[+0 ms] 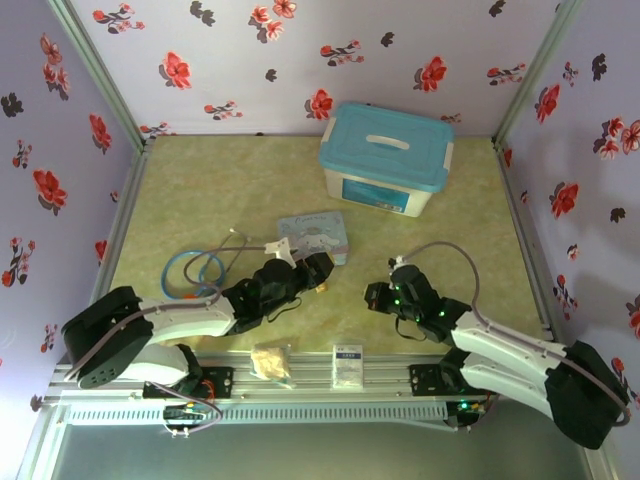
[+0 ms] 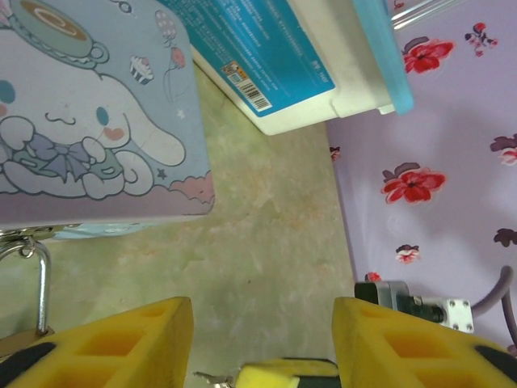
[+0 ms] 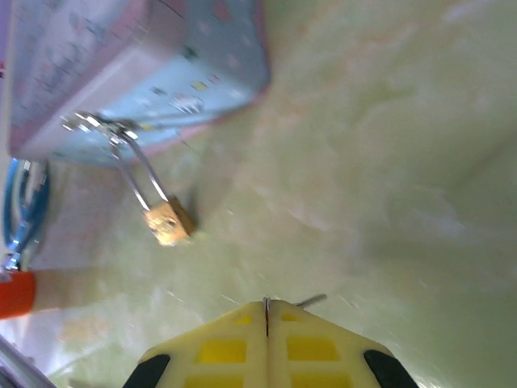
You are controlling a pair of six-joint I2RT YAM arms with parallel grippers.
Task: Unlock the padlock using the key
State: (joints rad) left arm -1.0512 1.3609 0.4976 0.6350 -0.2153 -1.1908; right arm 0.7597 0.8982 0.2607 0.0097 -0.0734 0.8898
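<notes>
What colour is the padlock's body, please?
The padlock body is brass-gold, its shackle silvery; the right wrist view shows it best.

**Findings: items on and around the table**

A storage box (image 1: 385,160) with a blue lid and a white body stands at the far side of the table (image 1: 200,190), right of centre and close to the back wall (image 1: 300,60). A blue label covers its front. A flat pastel tin (image 1: 312,236) printed with a cartoon character lies near the middle, apart from the box. A stethoscope (image 1: 196,255) with blue tubing lies coiled to the tin's left. On the metal rail (image 1: 310,373) at the near edge sit a crumpled beige wad (image 1: 270,362) and, to its right, a small white packet (image 1: 347,366). The walls are lilac, patterned with red and black flowers.
</notes>
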